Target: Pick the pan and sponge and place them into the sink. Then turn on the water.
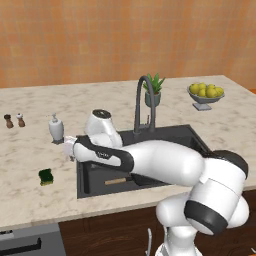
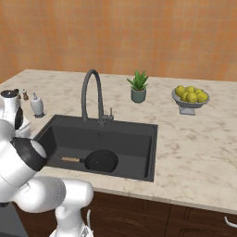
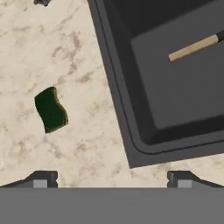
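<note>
Hand view: pan (image 3: pixel 194 46) lies in the sink (image 3: pixel 131 127); sponge (image 3: pixel 50 109) sits on counter, left of the gripper (image 3: pixel 111 178); jaws wide, empty. I should centre over the sponge, descend straight, then close.

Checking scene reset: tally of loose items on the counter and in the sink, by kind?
Pan: 1, in the sink
Sponge: 1, on the counter left of the sink
Soap dispenser: 1
Shakers: 2
Potted plant: 1
Fruit bowl: 1, holding yellow fruit, count unclear
Total: 7
</note>
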